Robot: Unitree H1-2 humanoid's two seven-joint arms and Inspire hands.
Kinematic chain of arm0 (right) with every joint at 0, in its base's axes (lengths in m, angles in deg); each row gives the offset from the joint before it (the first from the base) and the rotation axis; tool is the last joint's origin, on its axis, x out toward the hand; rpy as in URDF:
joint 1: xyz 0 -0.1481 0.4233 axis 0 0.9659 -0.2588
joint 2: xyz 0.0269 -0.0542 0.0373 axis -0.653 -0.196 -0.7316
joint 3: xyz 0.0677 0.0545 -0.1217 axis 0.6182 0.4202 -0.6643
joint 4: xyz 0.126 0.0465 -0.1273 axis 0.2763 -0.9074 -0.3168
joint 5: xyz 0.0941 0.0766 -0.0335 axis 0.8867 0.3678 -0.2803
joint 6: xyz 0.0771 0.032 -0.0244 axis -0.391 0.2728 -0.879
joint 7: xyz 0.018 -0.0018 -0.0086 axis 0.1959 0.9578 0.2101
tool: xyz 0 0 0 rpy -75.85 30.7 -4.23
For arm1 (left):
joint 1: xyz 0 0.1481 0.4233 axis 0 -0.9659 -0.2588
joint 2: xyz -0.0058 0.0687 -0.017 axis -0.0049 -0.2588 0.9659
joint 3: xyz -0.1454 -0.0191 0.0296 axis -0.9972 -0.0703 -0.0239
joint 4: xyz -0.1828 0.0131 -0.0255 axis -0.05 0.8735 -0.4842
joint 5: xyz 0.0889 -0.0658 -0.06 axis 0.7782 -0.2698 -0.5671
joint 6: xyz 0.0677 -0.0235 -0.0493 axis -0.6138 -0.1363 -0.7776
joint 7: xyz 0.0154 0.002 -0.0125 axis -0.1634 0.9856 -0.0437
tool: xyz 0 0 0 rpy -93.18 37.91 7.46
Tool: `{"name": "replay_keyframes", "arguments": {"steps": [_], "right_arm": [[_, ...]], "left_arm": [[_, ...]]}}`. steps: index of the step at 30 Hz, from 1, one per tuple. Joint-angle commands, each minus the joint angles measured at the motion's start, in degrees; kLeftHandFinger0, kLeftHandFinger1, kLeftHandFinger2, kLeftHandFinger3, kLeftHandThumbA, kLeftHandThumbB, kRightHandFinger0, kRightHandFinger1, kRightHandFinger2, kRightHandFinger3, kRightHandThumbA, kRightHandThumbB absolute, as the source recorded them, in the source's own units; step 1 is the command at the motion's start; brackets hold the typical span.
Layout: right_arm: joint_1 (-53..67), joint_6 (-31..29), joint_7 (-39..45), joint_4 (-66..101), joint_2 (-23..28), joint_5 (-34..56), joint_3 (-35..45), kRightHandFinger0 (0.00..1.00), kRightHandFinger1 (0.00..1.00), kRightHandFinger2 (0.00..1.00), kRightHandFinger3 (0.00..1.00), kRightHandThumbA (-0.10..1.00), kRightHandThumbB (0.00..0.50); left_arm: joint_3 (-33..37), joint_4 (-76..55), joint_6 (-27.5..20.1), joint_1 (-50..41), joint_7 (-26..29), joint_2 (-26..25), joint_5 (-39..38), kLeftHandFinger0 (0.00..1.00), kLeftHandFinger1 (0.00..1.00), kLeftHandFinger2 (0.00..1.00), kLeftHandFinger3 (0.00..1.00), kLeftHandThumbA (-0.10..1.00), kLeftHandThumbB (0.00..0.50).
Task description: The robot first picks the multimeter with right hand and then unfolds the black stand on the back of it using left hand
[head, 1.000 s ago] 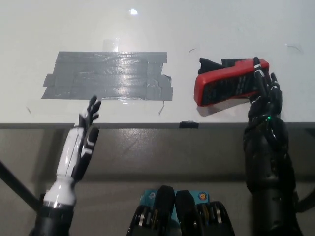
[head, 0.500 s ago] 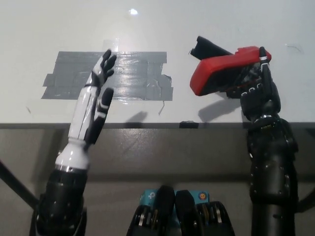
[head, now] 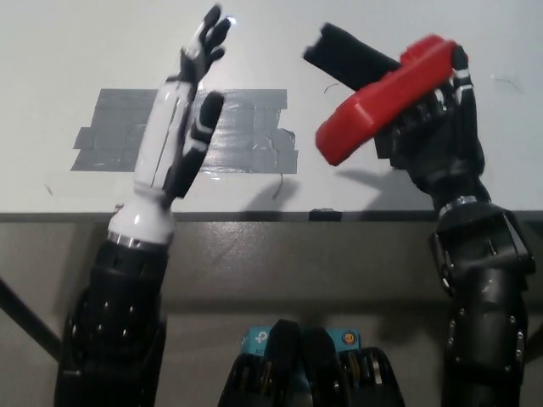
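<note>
My black right hand (head: 441,136) is shut on the red multimeter (head: 382,97) and holds it tilted above the white table (head: 85,42). The black stand (head: 349,53) sticks out from the multimeter's upper left end. My white left hand (head: 182,127) is raised over the table at the left of the multimeter, fingers apart and empty, roughly a hand's width from the stand.
A patch of grey tape (head: 119,136) is stuck on the table under my left hand. The table's front edge (head: 322,215) runs across the picture below both hands, with a small black mark on it.
My right hand has lifted the multimeter off the table and tilted it up. My left hand has risen from below the table edge up and toward the multimeter.
</note>
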Motion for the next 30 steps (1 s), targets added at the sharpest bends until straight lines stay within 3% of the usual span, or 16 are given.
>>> {"name": "replay_keyframes", "arguments": {"steps": [1, 3, 13, 17, 20, 23, 25, 30], "right_arm": [[-2.8, 4.2, 17.5, 13.3, 0.5, 16.2, -7.9, 0.0, 0.21, 0.75, 0.74, -0.1, 0.127], [-2.2, 4.2, 17.0, 14.0, 1.0, 16.0, -9.0, 0.0, 0.13, 0.67, 0.65, -0.1, 0.114], [-1.1, 4.2, 18.0, 14.5, 2.1, 16.5, -10.7, 0.0, 0.09, 0.63, 0.65, -0.1, 0.112], [-1.0, 4.2, 18.0, 14.5, 2.5, 16.4, -11.0, 0.0, 0.05, 0.61, 0.61, -0.1, 0.131], [-1.3, 4.1, 18.4, 14.1, 2.8, 17.0, -10.7, 0.0, 0.0, 0.45, 0.54, -0.1, 0.113], [-1.4, 3.5, 17.4, 14.1, 2.3, 16.6, -10.3, 0.0, 0.0, 0.44, 0.51, -0.1, 0.141], [-1.5, 3.6, 16.1, 14.4, 2.4, 15.8, -10.4, 0.0, 0.0, 0.45, 0.55, -0.1, 0.171], [-2.1, 2.3, 15.8, 14.1, 1.5, 17.6, -9.2, 0.0, 0.06, 0.56, 0.48, -0.1, 0.135]], "left_arm": [[2.9, -8.0, 7.2, 10.2, -3.8, 1.1, 3.1, 1.0, 1.0, 1.0, 1.0, 1.0, 0.183], [3.3, -7.6, 8.1, 11.6, -4.0, 1.3, 3.6, 1.0, 1.0, 1.0, 1.0, 1.0, 0.212], [5.8, -7.6, 11.7, 15.2, -5.9, 0.6, 4.9, 1.0, 1.0, 1.0, 1.0, 1.0, 0.345], [6.5, -10.3, 12.5, 14.4, -6.4, 0.6, 4.8, 1.0, 1.0, 1.0, 1.0, 1.0, 0.356], [7.2, -13.5, 13.5, 13.9, -6.9, 1.0, 4.8, 1.0, 1.0, 1.0, 1.0, 1.0, 0.377], [8.2, -16.7, 13.7, 12.9, -7.7, 1.0, 4.5, 1.0, 1.0, 1.0, 1.0, 1.0, 0.368], [9.3, -19.8, 13.7, 11.8, -7.8, 1.3, 5.3, 1.0, 1.0, 1.0, 1.0, 1.0, 0.367], [11.0, -25.3, 14.0, 10.6, -9.2, 1.6, 5.7, 1.0, 1.0, 1.0, 1.0, 1.0, 0.33]]}}
